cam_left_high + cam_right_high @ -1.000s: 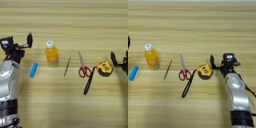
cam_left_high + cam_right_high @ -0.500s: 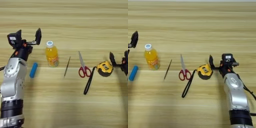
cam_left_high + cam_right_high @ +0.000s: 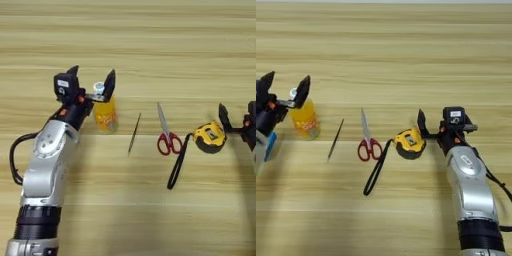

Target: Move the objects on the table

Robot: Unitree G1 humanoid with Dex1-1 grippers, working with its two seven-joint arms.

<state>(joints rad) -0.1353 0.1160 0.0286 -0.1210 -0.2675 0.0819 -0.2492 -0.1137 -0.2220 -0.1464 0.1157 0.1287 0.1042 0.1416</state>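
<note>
Left eye view, your left gripper point(image 3: 91, 82) spread wide at the orange-drink bottle point(image 3: 106, 114), capped, centre-left, scissors point(image 3: 166, 134) and tape measure point(image 3: 210, 137) right, your right gripper point(image 3: 438, 120) open beside it.

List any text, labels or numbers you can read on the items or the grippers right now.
Nothing reads clearly.
Small orange-drink bottle: print on its label, too blurred to read.
Yellow-black tape measure: dark mark on its face, unreadable.
White stickers on the left gripper and right gripper housings: too small to read.
Red-handled scissors, thin dark stick: no text seen.
</note>
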